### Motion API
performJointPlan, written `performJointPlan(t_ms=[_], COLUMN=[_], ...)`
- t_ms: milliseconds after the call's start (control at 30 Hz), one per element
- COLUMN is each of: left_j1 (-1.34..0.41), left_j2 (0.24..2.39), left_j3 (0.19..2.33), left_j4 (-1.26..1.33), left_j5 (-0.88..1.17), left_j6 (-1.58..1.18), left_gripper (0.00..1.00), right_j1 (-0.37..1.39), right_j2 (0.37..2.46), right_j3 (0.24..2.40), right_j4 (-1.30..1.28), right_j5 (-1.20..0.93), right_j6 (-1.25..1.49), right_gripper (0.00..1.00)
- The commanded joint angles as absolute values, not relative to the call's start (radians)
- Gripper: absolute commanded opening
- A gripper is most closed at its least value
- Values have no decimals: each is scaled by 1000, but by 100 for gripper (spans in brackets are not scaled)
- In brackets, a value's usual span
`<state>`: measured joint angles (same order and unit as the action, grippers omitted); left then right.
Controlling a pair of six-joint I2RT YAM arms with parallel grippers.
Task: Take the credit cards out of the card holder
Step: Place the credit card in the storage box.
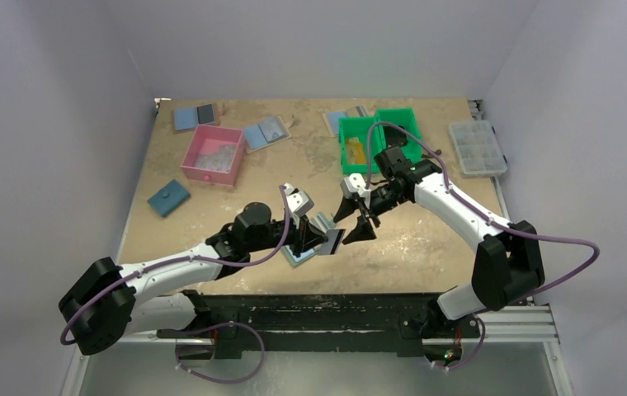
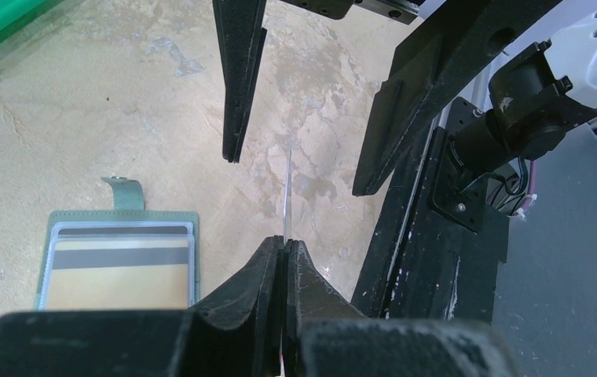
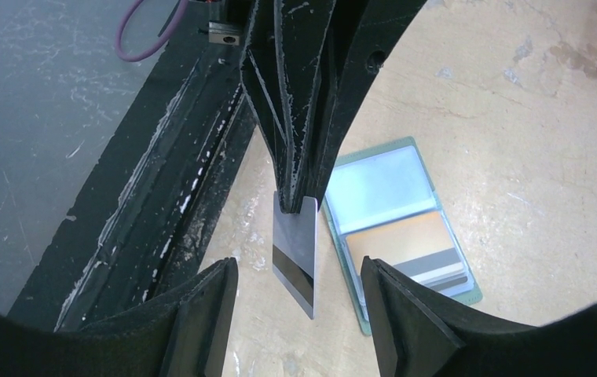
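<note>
One credit card (image 3: 295, 255) is pinched tight in the left hand (image 2: 283, 250), held edge-on, probably so it can be passed over. The right hand (image 3: 299, 271) is spread wide, a finger on either side of it. The card holder (image 3: 382, 184) is laid flat on the table (image 2: 83, 102) below both hands, another card (image 3: 405, 239) inside.

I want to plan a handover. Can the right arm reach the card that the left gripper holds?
Probably yes. The right gripper is open, with the free end of the card between its jaws. The left gripper pinches only the other end, and nothing lies between.
</note>
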<state>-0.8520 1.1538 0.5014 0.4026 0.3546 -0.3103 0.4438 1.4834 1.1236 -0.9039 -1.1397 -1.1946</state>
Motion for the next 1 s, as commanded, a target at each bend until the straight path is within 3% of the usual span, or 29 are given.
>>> performJointPlan(t_ms=[0,233,400,500,567,600,633,667,700,900,933,967], left_j1=[-860,-868,-868,-868,-868,-868,-868,-868,-867,-830,-812,-784], left_j2=[1156,1173,1185,1190,1189,1186,1180,1173,1164,1045,1022,1007], left_j3=[520,539,566,580,581,580,577,573,571,541,532,519], left_j4=[449,443,427,424,424,423,426,431,429,333,307,297], left_j5=[349,349,349,348,341,331,320,300,268,29,6,3], left_j6=[-285,-274,-258,-249,-251,-256,-270,-296,-325,-672,-756,-835], left_gripper=[0,0,0,0,0,0,0,1,6,86,96,98], right_j1=[438,439,472,494,495,495,495,495,495,471,467,466], right_j2=[1474,1499,1518,1530,1534,1533,1531,1528,1524,1490,1479,1465], right_j3=[1127,1113,1100,1103,1116,1122,1132,1142,1153,1227,1230,1229], right_j4=[-891,-887,-846,-834,-841,-849,-859,-876,-903,-916,-892,-858], right_j5=[-1126,-1141,-1123,-1104,-1097,-1094,-1088,-1082,-1077,-1016,-990,-965], right_j6=[-1181,-1188,-1150,-1136,-1137,-1141,-1147,-1163,-1187,-1150,-1124,-1094], right_gripper=[68,70,66,48,27,12,2,0,0,0,0,0])
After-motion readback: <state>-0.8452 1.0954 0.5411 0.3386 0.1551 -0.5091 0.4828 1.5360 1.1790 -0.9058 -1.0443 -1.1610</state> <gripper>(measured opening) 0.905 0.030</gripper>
